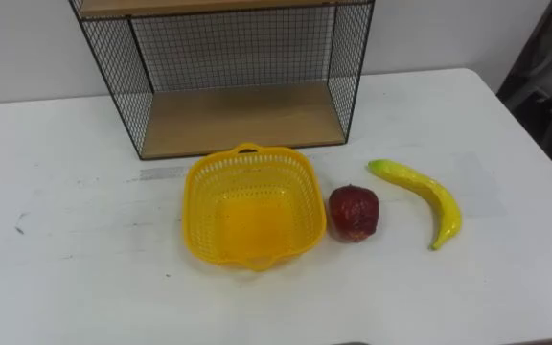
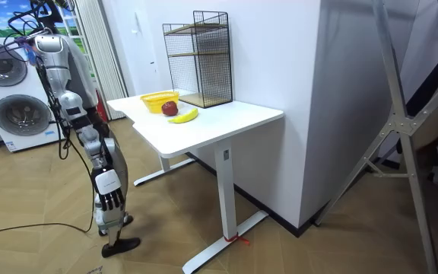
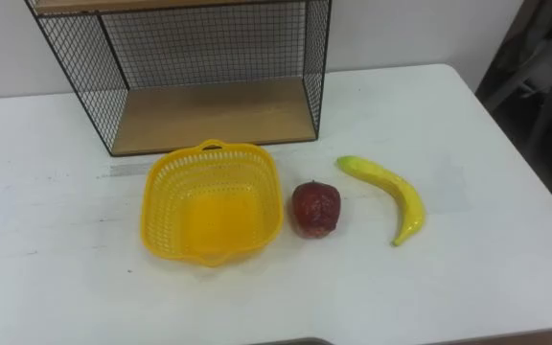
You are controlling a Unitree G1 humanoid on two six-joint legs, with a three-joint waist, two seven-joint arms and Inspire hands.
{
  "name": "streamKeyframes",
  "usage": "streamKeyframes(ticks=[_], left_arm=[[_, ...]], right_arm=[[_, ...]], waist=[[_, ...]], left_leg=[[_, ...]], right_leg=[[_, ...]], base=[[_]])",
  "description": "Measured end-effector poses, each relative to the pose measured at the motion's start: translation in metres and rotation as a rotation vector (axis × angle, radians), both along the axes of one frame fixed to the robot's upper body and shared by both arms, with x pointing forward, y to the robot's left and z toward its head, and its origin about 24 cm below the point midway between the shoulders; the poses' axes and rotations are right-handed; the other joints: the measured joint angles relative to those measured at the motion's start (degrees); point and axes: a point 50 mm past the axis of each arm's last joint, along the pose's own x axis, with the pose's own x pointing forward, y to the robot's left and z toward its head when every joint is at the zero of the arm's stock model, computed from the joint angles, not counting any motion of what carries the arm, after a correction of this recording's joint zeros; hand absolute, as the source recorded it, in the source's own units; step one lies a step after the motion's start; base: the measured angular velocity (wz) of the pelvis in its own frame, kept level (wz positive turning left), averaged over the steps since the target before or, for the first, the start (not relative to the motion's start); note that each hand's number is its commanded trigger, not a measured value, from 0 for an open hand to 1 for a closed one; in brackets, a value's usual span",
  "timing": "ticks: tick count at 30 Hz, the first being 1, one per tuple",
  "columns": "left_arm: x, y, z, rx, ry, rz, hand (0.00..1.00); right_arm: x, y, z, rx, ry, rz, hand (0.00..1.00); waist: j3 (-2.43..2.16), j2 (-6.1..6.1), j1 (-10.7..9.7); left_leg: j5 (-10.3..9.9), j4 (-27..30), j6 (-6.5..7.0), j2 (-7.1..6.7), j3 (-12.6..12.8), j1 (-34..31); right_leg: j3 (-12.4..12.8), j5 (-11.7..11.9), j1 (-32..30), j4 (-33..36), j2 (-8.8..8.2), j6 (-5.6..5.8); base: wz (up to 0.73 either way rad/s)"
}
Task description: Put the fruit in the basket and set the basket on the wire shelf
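The robot's right hand point(image 2: 111, 201) hangs empty, fingers loose. Just right of the empty basket point(image 1: 254, 206) lies the apple point(image 1: 354, 213), with the banana point(image 1: 420, 196) beyond and the wire shelf point(image 1: 242, 120) behind it. Both fruit look light, firm and smooth, so wrap around their middles.

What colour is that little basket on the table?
Bright yellow basket with lattice walls; clearest in the left eye view.

wire shelf point(image 1: 242, 120): upper part cut off by the eye views' top edge
table point(image 1: 65, 249): near edge cropped
right hand point(image 2: 110, 201): too small to read
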Motion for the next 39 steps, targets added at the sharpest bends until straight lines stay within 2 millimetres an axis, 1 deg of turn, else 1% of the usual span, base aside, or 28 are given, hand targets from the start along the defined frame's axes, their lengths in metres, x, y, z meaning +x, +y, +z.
streamKeyframes(ticks=[6,14,20,22,23,24,25,26,28,29,31,32,34,35,37,38,39], left_arm=[[-0.003,0.000,0.000,-0.001,0.005,0.003,0.00],[-0.004,0.002,0.000,0.006,0.002,0.023,0.00],[-0.006,0.002,0.001,0.024,-0.003,0.025,0.00],[-0.007,0.003,0.001,0.034,-0.005,0.040,0.00],[-0.007,0.003,0.001,0.035,-0.006,0.046,0.00],[-0.008,0.003,0.001,0.036,-0.004,0.054,0.00],[-0.009,0.004,0.001,0.039,-0.006,0.069,0.00],[-0.010,0.005,0.001,0.041,-0.005,0.077,0.00],[-0.010,0.007,0.002,0.056,-0.011,0.087,0.00],[-0.011,0.008,0.002,0.063,-0.012,0.091,0.00],[-0.012,0.013,0.003,0.094,-0.028,0.133,0.00],[-0.012,0.014,0.004,0.099,-0.033,0.145,0.00],[-0.012,0.018,0.005,0.123,-0.058,0.174,0.00],[-0.013,0.019,0.005,0.130,-0.064,0.182,0.00],[-0.017,0.021,0.006,0.147,-0.068,0.189,0.00],[-0.018,0.021,0.006,0.149,-0.068,0.190,0.00],[-0.019,0.022,0.007,0.153,-0.070,0.199,0.00]], right_arm=[[0.001,0.000,0.000,0.000,-0.003,-0.001,0.00],[0.002,-0.002,0.000,-0.019,-0.027,-0.073,0.00],[-0.002,-0.001,0.000,-0.035,-0.057,-0.241,0.00],[-0.006,-0.003,0.001,-0.056,-0.075,-0.378,0.00],[-0.008,-0.003,0.001,-0.062,-0.075,-0.420,0.00],[-0.012,-0.004,0.001,-0.079,-0.075,-0.507,0.00],[-0.015,-0.005,0.001,-0.088,-0.089,-0.615,0.00],[-0.016,-0.006,0.001,-0.090,-0.099,-0.683,0.00],[-0.020,-0.007,0.002,-0.102,-0.143,-0.967,0.00],[-0.021,-0.007,0.002,-0.104,-0.152,-1.033,0.00],[-0.024,-0.007,0.002,-0.102,-0.196,-1.305,0.00],[-0.024,-0.007,0.002,-0.107,-0.207,-1.366,0.00],[-0.024,-0.012,0.004,-0.142,-0.251,-1.570,0.00],[-0.021,-0.013,0.004,-0.150,-0.264,-1.621,0.00],[-0.018,-0.019,0.005,-0.186,-0.300,-1.814,0.00],[-0.017,-0.021,0.006,-0.191,-0.309,-1.858,0.00],[-0.015,-0.025,0.007,-0.202,-0.326,-1.946,0.00]], waist=[[0.17,-0.21,0.15],[0.15,-0.23,0.14],[0.08,-0.37,0.25],[0.15,-0.42,0.24],[0.16,-0.44,0.28],[0.19,-0.46,0.48],[0.23,-0.40,0.22],[0.24,-0.39,0.14],[0.31,-0.26,-0.67],[0.32,-0.24,-0.88],[0.32,-0.25,-1.33],[0.32,-0.25,-1.50],[0.30,-0.27,-2.36],[0.30,-0.28,-2.60],[0.23,-0.42,-3.36],[0.20,-0.50,-3.56],[0.17,-0.60,-4.11]], left_leg=[[0.00,0.00,0.00,-0.03,-0.12,-0.07],[0.00,0.01,0.00,-0.02,-0.24,-0.02],[0.00,0.01,0.00,0.00,-0.25,0.06],[0.00,-0.02,0.00,0.01,0.04,0.28],[0.00,-0.04,0.00,0.02,0.18,0.50],[0.00,-0.07,0.00,0.05,0.27,0.86],[0.00,-0.01,0.00,0.09,0.22,0.81],[0.00,0.00,0.00,0.09,0.24,0.79],[0.00,0.00,0.00,0.09,0.26,0.82],[0.00,0.01,0.00,0.09,0.26,0.87],[0.00,0.02,0.00,0.13,0.44,0.87],[0.00,0.01,0.00,0.12,0.44,0.85],[0.00,0.02,0.00,0.08,0.51,0.81],[0.00,0.01,0.00,0.09,0.63,0.82],[0.00,0.07,0.00,0.12,0.93,0.83],[0.00,0.07,0.00,0.10,0.92,0.81],[0.00,0.07,0.00,0.09,0.91,0.74]], right_leg=[[0.01,0.00,-0.05,-0.12,-0.01,0.00],[0.01,0.00,-0.07,-0.11,0.04,0.00],[0.04,0.00,0.02,-0.04,0.05,0.00],[0.13,0.00,0.24,-0.04,0.08,0.00],[0.21,0.00,0.31,-0.01,0.10,0.00],[0.57,0.00,0.45,0.05,0.16,0.00],[0.68,0.00,0.58,0.02,0.22,-0.01],[0.65,0.00,0.62,-0.04,0.23,-0.01],[0.57,0.00,0.62,-0.08,0.23,-0.01],[0.58,0.00,0.59,-0.12,0.23,-0.01],[0.61,0.00,0.53,-0.08,0.27,-0.02],[0.58,0.00,0.53,-0.07,0.26,-0.02],[0.62,0.00,0.44,0.00,0.24,-0.01],[0.71,0.00,0.36,0.05,0.25,-0.01],[1.17,0.01,0.26,0.08,0.32,-0.02],[1.17,0.01,0.22,0.10,0.31,-0.02],[1.16,0.01,0.11,0.12,0.31,-0.02]], base=[[0.00],[0.00],[0.00],[0.00],[-0.07],[-0.11],[-0.09],[0.00],[0.04],[0.00],[0.00],[0.00],[0.00],[-0.08],[-0.09],[0.00],[0.00]])
